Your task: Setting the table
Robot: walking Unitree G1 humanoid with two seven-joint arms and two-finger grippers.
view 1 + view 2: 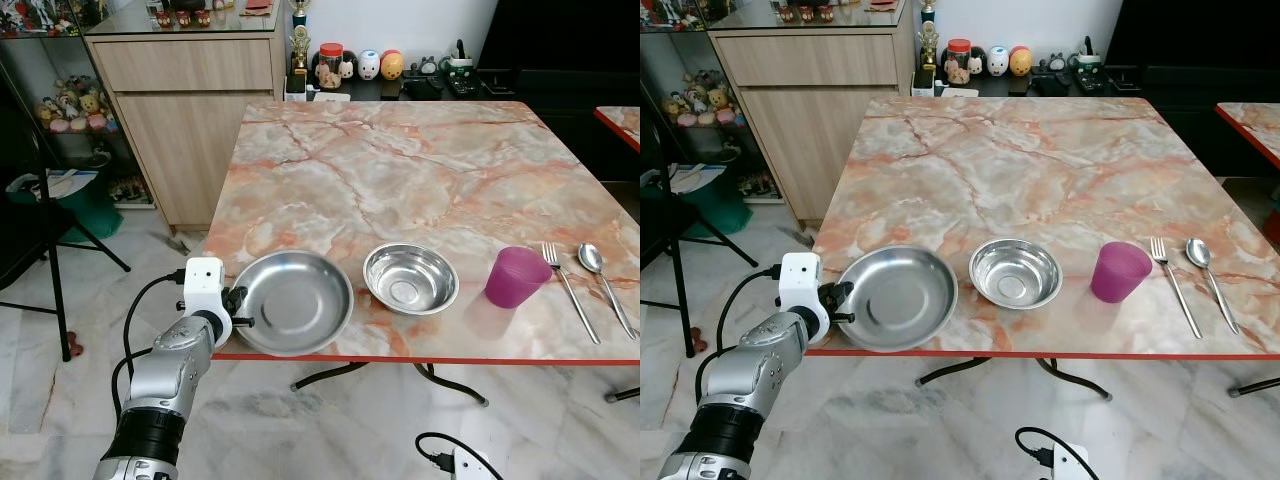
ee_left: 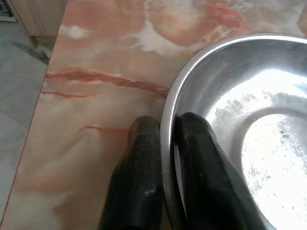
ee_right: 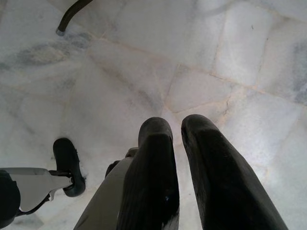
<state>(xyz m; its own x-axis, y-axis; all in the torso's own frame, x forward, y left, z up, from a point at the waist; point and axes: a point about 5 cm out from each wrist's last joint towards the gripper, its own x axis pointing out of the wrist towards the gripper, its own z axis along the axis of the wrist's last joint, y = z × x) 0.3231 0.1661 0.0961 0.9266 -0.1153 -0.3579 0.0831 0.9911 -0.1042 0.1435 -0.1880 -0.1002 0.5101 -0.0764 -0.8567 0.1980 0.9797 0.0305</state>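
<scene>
1. Presently the left pincer [image 1: 238, 305] is clamping the rim of the steel plate [image 1: 293, 300], one black finger [image 2: 139, 177] outside the rim and the other inside the dish, as the left wrist view is showing plainly.
2. That plate is lying on the marble tabletop [image 1: 400, 170] at the near edge, its 9 o'clock rim being the part held, and it is reaching right to the tabletop's front border.
3. Just beside it, toward 3 o'clock, a smaller steel bowl [image 1: 410, 278] is sitting; further along the same line are standing a purple cup [image 1: 517, 276], then a fork [image 1: 569, 290] and a spoon [image 1: 603, 285], apart from one another.
4. Judging by its thin polished metal, the plate is likely handling as light and stiff, yet slippery; a pinch on the rim alone is probably letting it swing or slide if moved quickly.
5. The rolled rim is looking like the only sensible hold, since the shallow wall offers nothing else; gripping deeper over the lip would be giving steadier control.
6. Sliding it across the smooth tabletop is seeming safer than lifting, as a drop would be clattering rather than breaking.
7. The right pincer [image 3: 180, 167] is hanging idle over the tiled floor [image 3: 230, 57], its fingers lying close together with a narrow gap and holding nothing.
</scene>
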